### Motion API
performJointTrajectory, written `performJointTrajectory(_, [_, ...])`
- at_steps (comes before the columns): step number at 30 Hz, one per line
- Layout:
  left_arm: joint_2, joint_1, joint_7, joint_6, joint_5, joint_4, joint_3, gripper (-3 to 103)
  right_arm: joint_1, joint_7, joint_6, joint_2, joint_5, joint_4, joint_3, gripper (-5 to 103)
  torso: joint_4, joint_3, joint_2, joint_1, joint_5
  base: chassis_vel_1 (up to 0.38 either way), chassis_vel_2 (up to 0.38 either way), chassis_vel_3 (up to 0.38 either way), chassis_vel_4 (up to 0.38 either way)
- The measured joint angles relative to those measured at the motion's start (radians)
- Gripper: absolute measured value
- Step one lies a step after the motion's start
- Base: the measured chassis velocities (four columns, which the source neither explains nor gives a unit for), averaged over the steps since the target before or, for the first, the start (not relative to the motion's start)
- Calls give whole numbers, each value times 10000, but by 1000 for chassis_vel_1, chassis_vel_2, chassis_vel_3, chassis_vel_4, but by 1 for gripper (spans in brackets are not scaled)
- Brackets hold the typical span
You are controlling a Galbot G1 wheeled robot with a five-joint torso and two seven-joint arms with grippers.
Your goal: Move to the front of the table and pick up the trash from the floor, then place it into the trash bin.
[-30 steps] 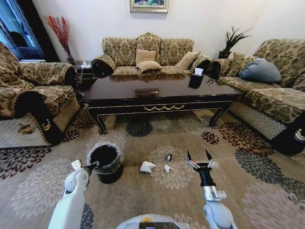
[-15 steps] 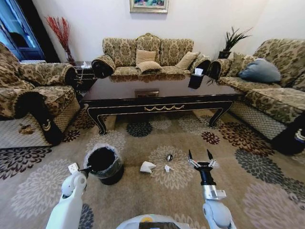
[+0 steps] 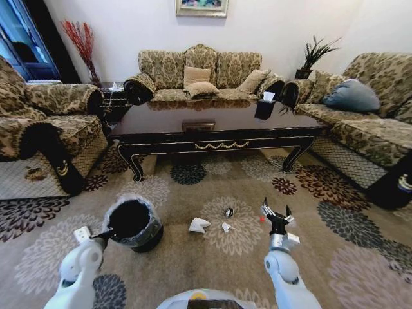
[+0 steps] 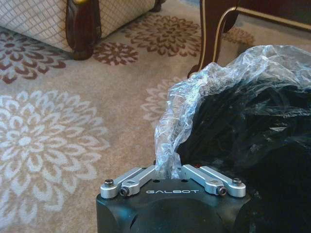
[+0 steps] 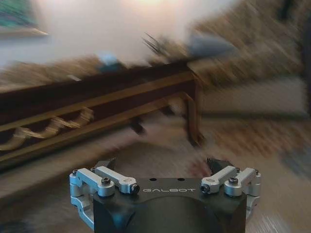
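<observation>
The table [image 3: 215,125] stands well beyond both grippers, heavy and fixed, no part of the handling; the floor [image 3: 212,187] before it is patterned carpet, soft enough that fingertips pressed down for a scrap would sink a little rather than scrape.

The trash bin [image 3: 133,223] is the largest thing in play; the left gripper [image 4: 169,171] is closed on its rim, pinching the crinkled clear liner [image 4: 204,92] and the edge together, the bin's black mouth lying just ahead of the jaws and to one side. It looks light and stiff-walled, easily carried by the rim; the liner is slippery film, so I judge the grip safest where plastic and rim are caught together.

The right gripper [image 3: 275,212] hangs over the carpet with its jaws spread wide and holding nothing. The trash lies off to its left, between it and the bin; the white paper wad [image 3: 198,224] is farthest from the jaws, a small white scrap [image 3: 226,226] nearer, a dark ring-like piece [image 3: 229,212] nearest. All seem nearly weightless; the wad is soft and crushable, best pinched across its bulk; the scrap is thin and flat, likely to slip unless nipped at a raised edge; the ring may be rigid, best taken across its rim.
</observation>
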State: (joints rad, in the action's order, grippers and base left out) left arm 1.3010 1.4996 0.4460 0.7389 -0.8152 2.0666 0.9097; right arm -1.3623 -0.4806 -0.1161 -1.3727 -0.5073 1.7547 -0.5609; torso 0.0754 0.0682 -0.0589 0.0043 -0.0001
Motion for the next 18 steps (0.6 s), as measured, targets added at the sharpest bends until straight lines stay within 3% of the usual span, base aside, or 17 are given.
performJointTrajectory(1, [46, 116, 0, 0, -71, 180, 88, 2, 206, -457, 222, 2, -356, -183, 86, 100, 0, 1, 0, 0, -2, 0, 0, 0, 0])
performJointTrajectory(2, [118, 346, 15, 0, -201, 567, 247, 2, 819, -1405, 641, -7, -1291, -651, 213, 100, 0, 1, 0, 0, 1, 0, 0, 0, 0])
performJointTrajectory(5, [167, 633, 55, -7, -360, 1137, 446, 2, 1818, -2303, 980, -53, -3056, -1453, 305, 100, -2, 1, 0, 0, 0, 0, 0, 0, 0])
performJointTrajectory(7, [174, 751, 122, -12, -431, 1384, 545, 2, 2221, -2523, 1025, -94, -3426, -1887, 309, 100, 0, 0, 0, 0, 2, 0, 0, 0, 0])
performJointTrajectory(12, [273, 1006, 225, -18, -457, 1827, 747, 2, 3171, -2648, 1008, -150, -3777, -3317, 162, 100, 0, 0, 0, 0, 4, 0, 0, 0, 0])
performJointTrajectory(17, [457, 1241, 230, -19, -447, 2020, 875, 2, 3717, -2241, 769, -33, -4256, -4440, -146, 100, 2, 0, 0, 0, 1, 0, 0, 0, 0])
performJointTrajectory(18, [509, 1276, 238, -19, -436, 2025, 919, 2, 3826, -1873, 515, 73, -4477, -4841, -213, 100, 1, 0, 0, 0, 1, 0, 0, 0, 0])
